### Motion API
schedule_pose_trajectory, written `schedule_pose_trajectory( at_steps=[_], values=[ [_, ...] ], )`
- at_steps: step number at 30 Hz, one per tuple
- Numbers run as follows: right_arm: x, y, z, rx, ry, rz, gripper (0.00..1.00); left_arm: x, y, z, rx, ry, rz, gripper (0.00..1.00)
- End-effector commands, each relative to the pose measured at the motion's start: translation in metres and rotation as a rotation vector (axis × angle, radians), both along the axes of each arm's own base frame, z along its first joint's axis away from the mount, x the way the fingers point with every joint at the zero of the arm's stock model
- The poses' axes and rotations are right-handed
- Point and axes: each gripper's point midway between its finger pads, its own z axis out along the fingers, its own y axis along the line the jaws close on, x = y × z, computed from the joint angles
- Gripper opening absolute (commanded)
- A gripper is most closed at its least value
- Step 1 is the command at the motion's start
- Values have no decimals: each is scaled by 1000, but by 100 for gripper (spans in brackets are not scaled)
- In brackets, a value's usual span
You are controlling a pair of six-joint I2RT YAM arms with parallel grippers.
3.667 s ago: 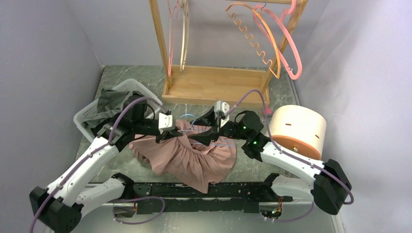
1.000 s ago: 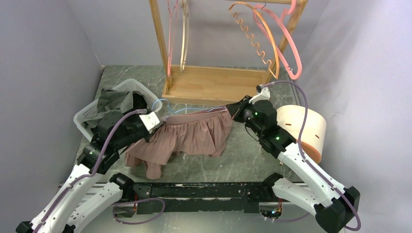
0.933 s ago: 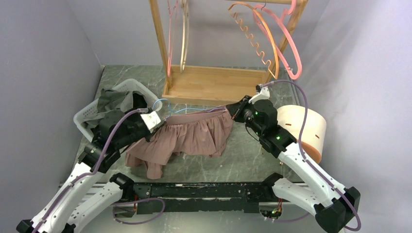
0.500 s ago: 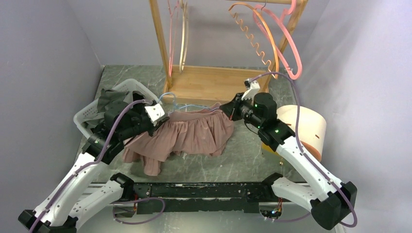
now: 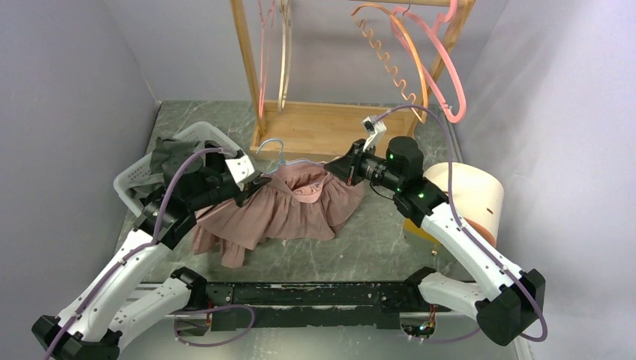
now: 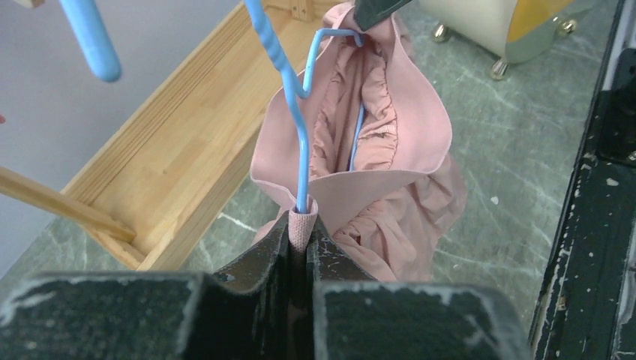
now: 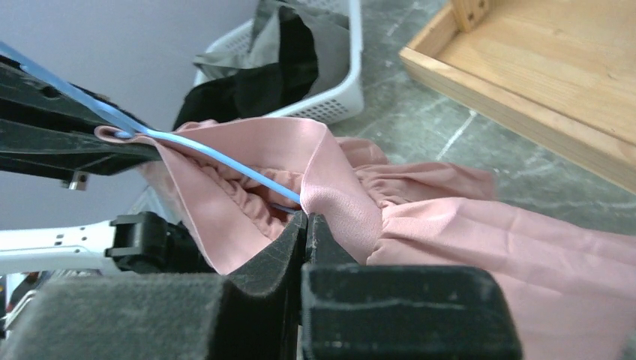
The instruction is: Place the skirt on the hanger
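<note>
Softly gathered pink skirt (image 5: pixel 300 214), blue wire hanger (image 6: pixel 300 150)

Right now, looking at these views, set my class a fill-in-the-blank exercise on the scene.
The left hand and right hand each pinch the ____ skirt.
The wire hanger inside its waistband is ____.
Dark clothes lie in the white ____.
Missing: pink; blue; basket.

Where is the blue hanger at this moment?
In the top view the blue hanger is mid-table, threaded through the waistband of the pink skirt, between the left gripper and the right gripper, just in front of the wooden rack base.
</note>
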Motion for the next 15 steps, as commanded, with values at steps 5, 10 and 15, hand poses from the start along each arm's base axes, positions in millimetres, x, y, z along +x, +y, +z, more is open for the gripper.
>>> schedule_pose_trajectory(
  at_steps=[5, 10, 15],
  values=[
    [-35, 23, 62, 161, -164, 223, 0, -11, -28, 41, -206, -81, -144, 7],
    [-54, 21, 84, 167, -277, 290, 0, -14, -36, 71, -289, -173, -203, 7],
    [-67, 16, 86, 98, -375, 349, 2, -26, -39, 89, -323, -234, -273, 7]
  ],
)
